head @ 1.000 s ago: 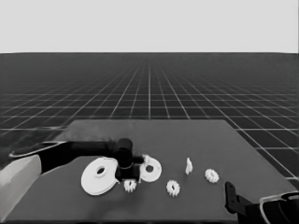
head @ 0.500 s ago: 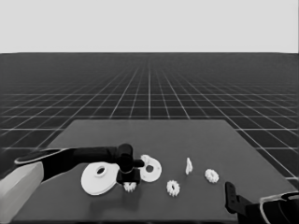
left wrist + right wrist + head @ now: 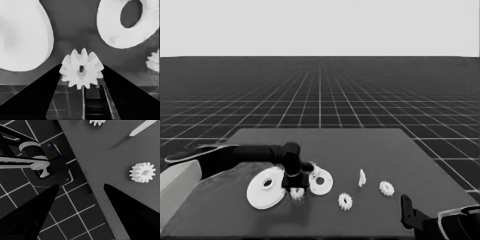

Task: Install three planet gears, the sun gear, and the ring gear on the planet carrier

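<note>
Between left gripper (image 3: 82, 82) fingers, one gear (image 3: 81, 68)

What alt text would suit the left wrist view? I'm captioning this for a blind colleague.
A small white toothed gear sits between the left gripper's two long black fingers, whose tips flank it. Beyond it on the dark table lie the larger white round part and the smaller white round part with a wide hole.

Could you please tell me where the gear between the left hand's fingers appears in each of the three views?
Head view: the gear sits under the left hand, between the larger round part and the smaller round part.
Left wrist view: centre, between the fingers.
Right wrist view: not in it.
Shared landmark: the two round parts flanking it.
</note>
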{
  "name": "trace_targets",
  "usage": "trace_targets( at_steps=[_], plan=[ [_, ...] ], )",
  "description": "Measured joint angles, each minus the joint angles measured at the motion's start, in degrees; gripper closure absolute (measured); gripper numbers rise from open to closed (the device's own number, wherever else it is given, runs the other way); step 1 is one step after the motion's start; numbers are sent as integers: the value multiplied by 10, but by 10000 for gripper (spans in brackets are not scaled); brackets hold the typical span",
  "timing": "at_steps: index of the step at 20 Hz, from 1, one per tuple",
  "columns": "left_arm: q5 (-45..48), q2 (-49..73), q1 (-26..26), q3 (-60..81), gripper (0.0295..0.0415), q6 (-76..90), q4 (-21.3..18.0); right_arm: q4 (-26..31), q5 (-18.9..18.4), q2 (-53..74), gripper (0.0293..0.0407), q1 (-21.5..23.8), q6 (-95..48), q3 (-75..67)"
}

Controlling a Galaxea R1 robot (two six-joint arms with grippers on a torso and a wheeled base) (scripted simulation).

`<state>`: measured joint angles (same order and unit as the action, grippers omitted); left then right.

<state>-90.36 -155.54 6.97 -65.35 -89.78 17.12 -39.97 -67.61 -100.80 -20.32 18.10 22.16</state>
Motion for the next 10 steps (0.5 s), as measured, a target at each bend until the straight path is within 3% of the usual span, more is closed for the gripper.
trace_targets(
  at_steps=[3, 8, 10],
  plan=[
    [0, 1, -43, 13, 398, -12, -41, 0, 0, 0, 315, 0, 0, 0],
    [0, 2, -52, 15, 398, -13, -51, 0, 0, 0, 315, 0, 0, 0],
    [4, -85, -61, -88, 398, 2, -60, 0, 0, 0, 315, 0, 0, 0]
  ],
)
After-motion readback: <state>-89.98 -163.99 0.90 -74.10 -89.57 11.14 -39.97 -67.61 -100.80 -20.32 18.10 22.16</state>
